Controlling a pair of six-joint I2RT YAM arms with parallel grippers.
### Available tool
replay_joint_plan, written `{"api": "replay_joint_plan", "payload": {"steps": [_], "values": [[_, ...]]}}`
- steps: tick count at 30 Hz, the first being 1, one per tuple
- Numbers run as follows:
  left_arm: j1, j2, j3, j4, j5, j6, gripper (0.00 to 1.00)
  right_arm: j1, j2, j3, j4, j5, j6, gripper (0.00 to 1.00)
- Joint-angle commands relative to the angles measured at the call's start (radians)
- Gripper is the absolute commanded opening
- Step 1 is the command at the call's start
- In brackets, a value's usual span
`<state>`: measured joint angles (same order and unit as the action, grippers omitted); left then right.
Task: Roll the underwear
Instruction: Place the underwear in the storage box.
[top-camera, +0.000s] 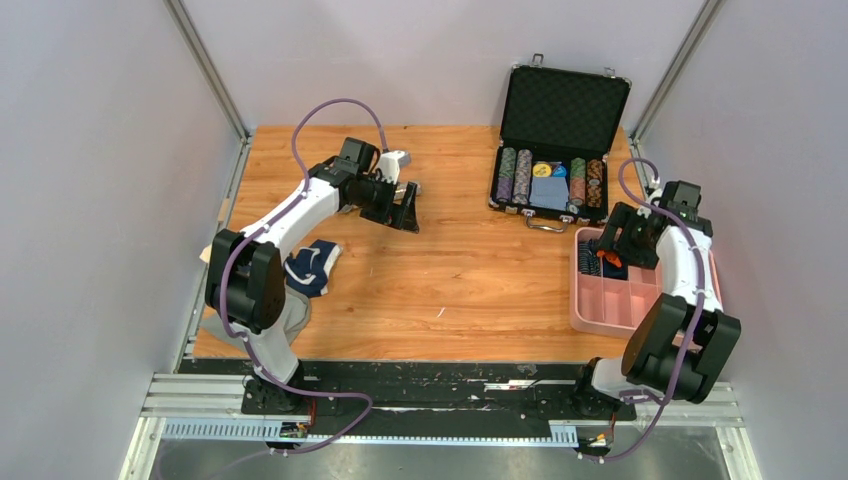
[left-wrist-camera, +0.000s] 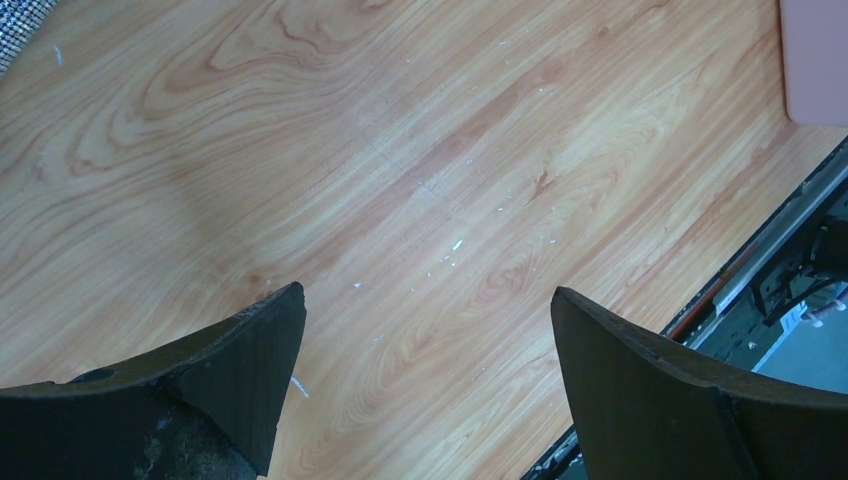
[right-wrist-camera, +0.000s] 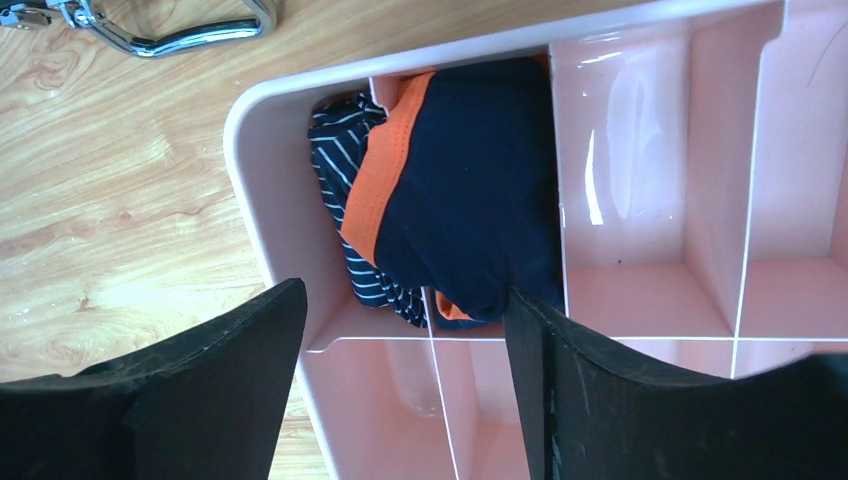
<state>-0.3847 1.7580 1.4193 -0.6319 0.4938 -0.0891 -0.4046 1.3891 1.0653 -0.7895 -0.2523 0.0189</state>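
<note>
Lying pressed together in a corner of the pink plastic divided tray (right-wrist-camera: 268, 170) are two boxer briefs, a white-striped navy pair (right-wrist-camera: 338, 140) and a plain navy pair (right-wrist-camera: 470, 190) with orange band, the right gripper (right-wrist-camera: 402, 298) spread empty above them, the left gripper (left-wrist-camera: 428, 295) spread empty over the wooden tabletop (left-wrist-camera: 400, 150).

Bright, even light from above; soft shadow across the table (left-wrist-camera: 190, 220); white glare streaks on the tray (right-wrist-camera: 598, 170) wall; all views sharp

underwear: plain navy pair (right-wrist-camera: 470, 200), orange band, bundled beside striped navy pair (right-wrist-camera: 340, 140) | pink tray (right-wrist-camera: 265, 200), corner compartments
</note>
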Motion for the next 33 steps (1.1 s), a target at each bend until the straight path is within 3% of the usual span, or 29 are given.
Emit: {"api": "replay_joint_plan", "payload": {"steps": [1, 10, 13, 19, 27, 33], "values": [[0.0, -0.017, 0.033, 0.014, 0.027, 0.0, 1.0, -0.013, -0.002, 0.021, 0.018, 0.016, 0.027, 0.73], [0.0, -0.052, -0.012, 0.023, 0.036, 0.005, 1.0, -0.029, 0.1, 0.148, 0.004, -0.002, 0.016, 0.7], [0.0, -0.06, -0.017, 0.026, 0.033, 0.007, 1.0, -0.038, 0.129, 0.16, 0.011, 0.007, 0.05, 0.6], [0.0, -0.065, -0.021, 0.018, 0.028, 0.018, 1.0, -0.041, 0.178, 0.157, 0.009, 0.009, 0.059, 0.54], [0.0, -0.06, -0.021, 0.026, 0.027, 0.016, 1.0, -0.041, 0.172, 0.097, -0.018, 0.024, 0.032, 0.53], [0.0, -0.044, -0.014, 0.029, 0.032, 0.008, 1.0, -0.052, 0.147, 0.046, -0.029, 0.012, 0.024, 0.4]]}}
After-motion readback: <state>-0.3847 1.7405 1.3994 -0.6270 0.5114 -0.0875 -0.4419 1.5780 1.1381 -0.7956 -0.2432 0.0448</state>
